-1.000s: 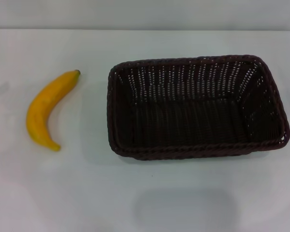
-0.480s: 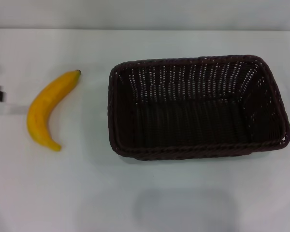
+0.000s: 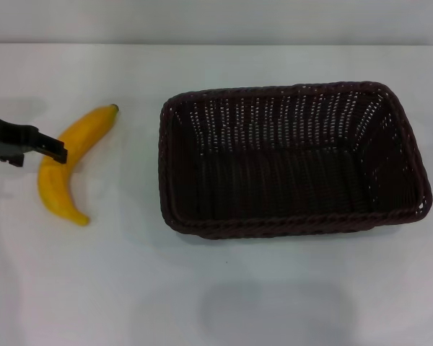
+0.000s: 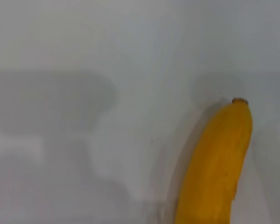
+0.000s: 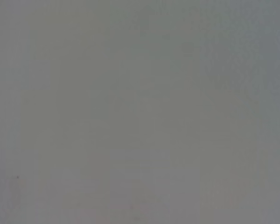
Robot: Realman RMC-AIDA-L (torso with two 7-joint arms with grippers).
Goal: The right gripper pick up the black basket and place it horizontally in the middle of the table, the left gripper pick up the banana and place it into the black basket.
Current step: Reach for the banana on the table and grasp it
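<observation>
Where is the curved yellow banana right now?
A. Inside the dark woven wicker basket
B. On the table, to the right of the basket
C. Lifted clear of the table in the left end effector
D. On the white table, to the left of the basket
D: the curved yellow banana lies on the white table left of the dark woven wicker basket, with the left end effector reaching over it.

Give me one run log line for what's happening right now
left gripper: over banana, not gripping | basket: mid-table, empty | right gripper: out of view
</observation>
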